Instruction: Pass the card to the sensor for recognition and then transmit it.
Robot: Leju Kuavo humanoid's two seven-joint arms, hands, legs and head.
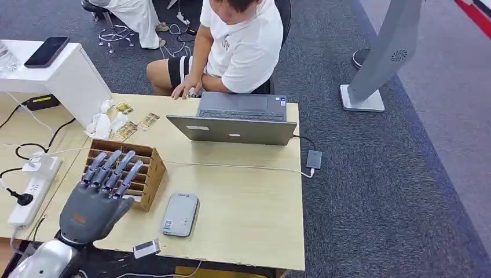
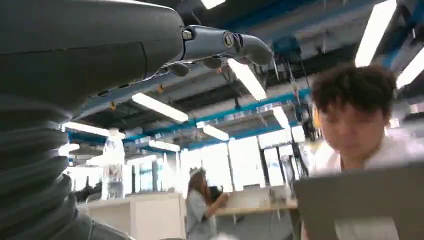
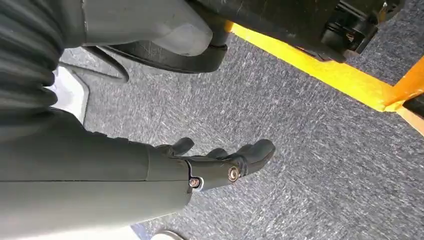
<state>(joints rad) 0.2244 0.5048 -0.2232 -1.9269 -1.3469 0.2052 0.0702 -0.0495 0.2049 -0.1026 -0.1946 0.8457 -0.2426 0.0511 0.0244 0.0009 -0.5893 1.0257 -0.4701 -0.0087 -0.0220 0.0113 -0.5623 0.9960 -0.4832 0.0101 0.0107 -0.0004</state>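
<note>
The left hand [image 1: 99, 194], grey-palmed with lighter metallic fingers, is held flat over the near left of a pale wooden table [image 1: 249, 202], its fingers spread and stretched above a slotted wooden box [image 1: 128, 171]; nothing is gripped in it. Just right of the box, a rounded grey card reader [image 1: 180, 214] is laid flat, a small label seen at its near end, the writing too small to be read. A small white part of the left wrist shows at the table's near edge. Cards [image 1: 134, 124] in clear sleeves are scattered at the far left of the table, beside a white stand [image 1: 69, 75] on which a black phone [image 1: 46, 51] rests. Whether any card stands in the box's slots cannot be told.

A grey laptop [image 1: 234, 119] is opened at the far edge, its lid facing the robot, with a seated person in a white T-shirt [image 1: 240, 40] behind it. A thin white cable [image 1: 231, 166] is run across the table to a small dark adapter [image 1: 314, 158] hanging off the table's right edge. A white power strip [image 1: 29, 194] is placed on the left. A grey floor stand [image 1: 382, 63] is seen far right.

The right hand [image 3: 220, 162], dark and glossy, is hung over speckled grey carpet near a yellow bar [image 3: 320, 70], fingers stretched open, holding nothing.
</note>
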